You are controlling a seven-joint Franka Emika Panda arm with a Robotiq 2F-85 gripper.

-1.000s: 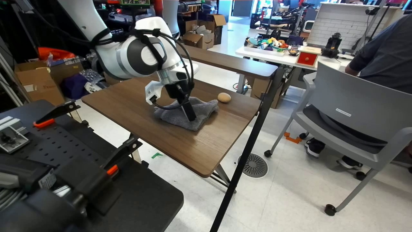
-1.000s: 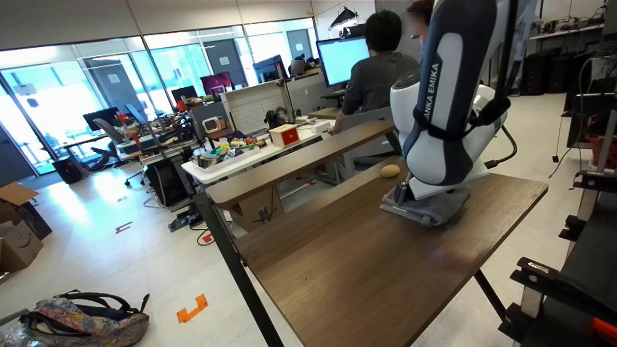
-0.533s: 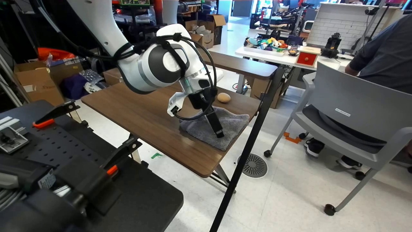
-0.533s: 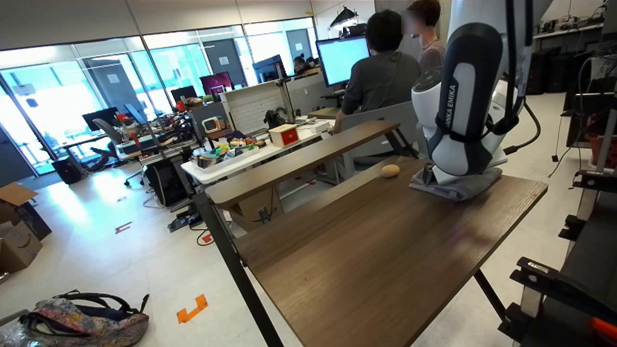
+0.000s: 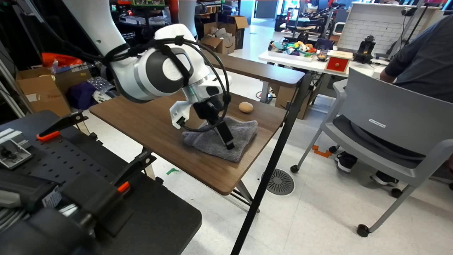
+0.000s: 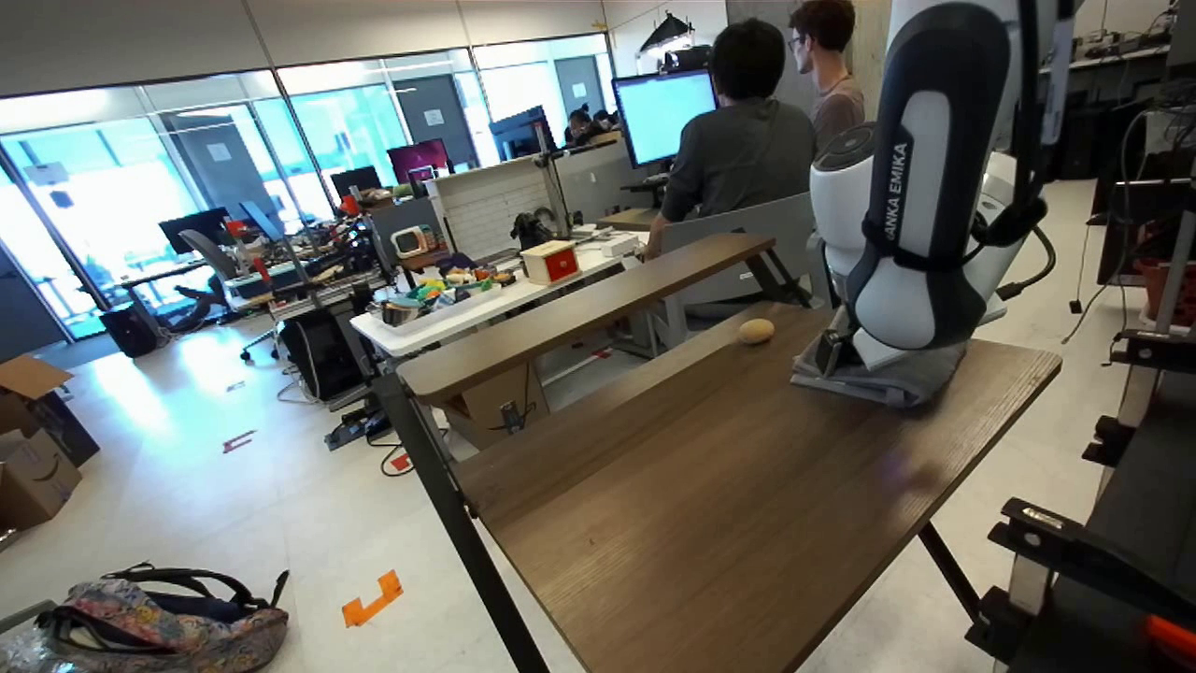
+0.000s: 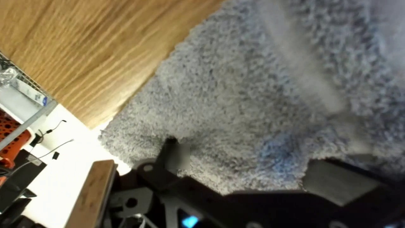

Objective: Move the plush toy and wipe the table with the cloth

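Well, the pincer (image 7: pixel 251 161) (spread wide) touches the cloth (image 7: pixel 224 91).

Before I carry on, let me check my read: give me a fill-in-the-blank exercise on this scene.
1. On the table, the cloth is coloured ____.
2. Of the plush toy and the cloth, the smaller is the ____.
3. Of these two, the one beneath the gripper is the ____.
4. The gripper's jaws are not shut but ____.

Missing words: grey; plush toy; cloth; open.
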